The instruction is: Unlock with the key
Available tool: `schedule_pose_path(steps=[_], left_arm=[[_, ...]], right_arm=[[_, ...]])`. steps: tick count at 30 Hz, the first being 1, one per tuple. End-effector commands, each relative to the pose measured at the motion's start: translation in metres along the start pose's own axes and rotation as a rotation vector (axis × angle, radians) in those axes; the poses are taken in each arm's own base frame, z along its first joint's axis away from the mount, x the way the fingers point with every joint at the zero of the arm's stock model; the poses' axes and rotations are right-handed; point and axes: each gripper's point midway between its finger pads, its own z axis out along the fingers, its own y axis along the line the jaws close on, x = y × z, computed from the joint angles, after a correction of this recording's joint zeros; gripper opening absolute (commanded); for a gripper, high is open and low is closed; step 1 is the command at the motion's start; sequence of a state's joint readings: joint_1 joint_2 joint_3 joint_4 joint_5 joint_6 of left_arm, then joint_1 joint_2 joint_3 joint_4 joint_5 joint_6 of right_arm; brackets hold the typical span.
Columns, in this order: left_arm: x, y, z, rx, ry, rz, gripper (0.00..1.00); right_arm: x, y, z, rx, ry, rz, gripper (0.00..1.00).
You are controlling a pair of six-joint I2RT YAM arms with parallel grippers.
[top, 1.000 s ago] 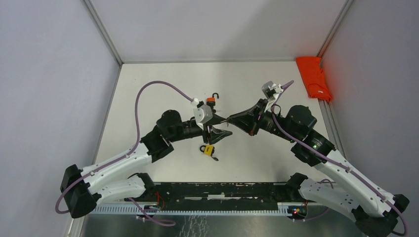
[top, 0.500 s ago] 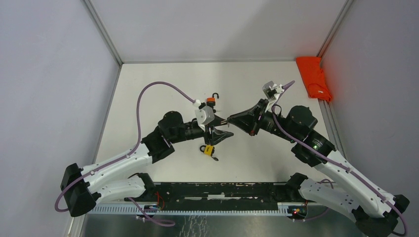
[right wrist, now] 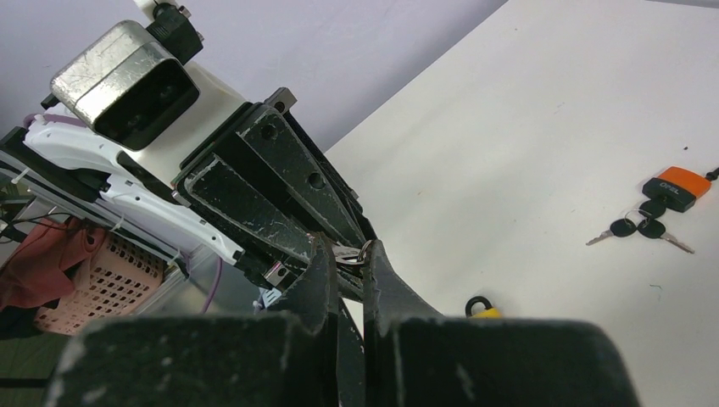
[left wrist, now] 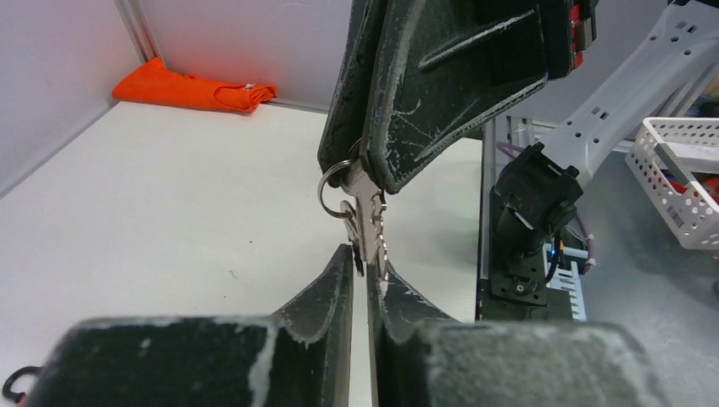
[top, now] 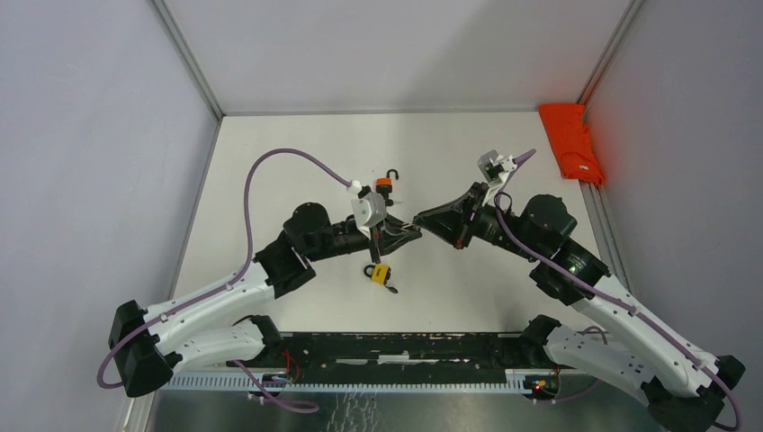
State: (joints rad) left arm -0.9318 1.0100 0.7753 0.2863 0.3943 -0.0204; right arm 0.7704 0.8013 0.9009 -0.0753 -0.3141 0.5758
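Key [left wrist: 370, 212]: up in the air between the two claws, well above the table, with its ring [left wrist: 331, 182] at the right claw's end.
Right gripper [left wrist: 363, 168]: clenched on the key's head, and the ring pokes out at the side.
Left gripper [left wrist: 360, 264]: drawn in to a thin slit round the blade tip. It looks like a pinch.
Axis: the blade runs straight along the line from claw to claw, the tips nose to nose.
Yellow lock [top: 379, 273]: flat on the table, just nearside of the left gripper. The left arm is the nearer one.
Orange lock [top: 385, 184]: on the far side, its own keys [right wrist: 640, 229] beside it.
In the way: nothing lies between the claws and the yellow lock, only the left wrist hanging over it.
Next, I reckon: one claw gives up the key, and the blade must stay lined up for the keyhole.
Cloth [top: 571, 142]: in the far right corner, well apart.
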Motion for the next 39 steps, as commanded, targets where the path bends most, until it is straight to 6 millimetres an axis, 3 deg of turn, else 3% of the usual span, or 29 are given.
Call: schedule_pose_path(steps=[1, 4, 21, 33, 36, 39], left_arm=[[-0.030, 0.000, 0.002, -0.006, -0.078, 0.025, 0.11], [-0.030, 0.002, 0.000, -0.022, -0.081, 0.024, 0.02], [-0.042, 0.011, -0.022, -0.110, -0.034, 0.079, 0.02], [-0.044, 0.009, -0.024, -0.096, -0.013, 0.082, 0.02], [-0.041, 0.009, -0.023, -0.094, 0.013, 0.083, 0.02], [-0.033, 0.010, -0.023, -0.094, 0.067, 0.082, 0.02]], right_arm=[[-0.012, 0.009, -0.003, -0.031, -0.050, -0.010, 0.00], [-0.012, 0.008, -0.006, -0.021, -0.056, -0.008, 0.00], [0.010, -0.014, -0.021, 0.073, -0.019, -0.025, 0.00], [0.032, -0.023, -0.022, 0.087, 0.054, -0.037, 0.00], [0.032, -0.029, -0.023, 0.121, 0.085, -0.080, 0.26], [0.027, -0.038, -0.028, 0.180, 0.087, -0.126, 0.33]])
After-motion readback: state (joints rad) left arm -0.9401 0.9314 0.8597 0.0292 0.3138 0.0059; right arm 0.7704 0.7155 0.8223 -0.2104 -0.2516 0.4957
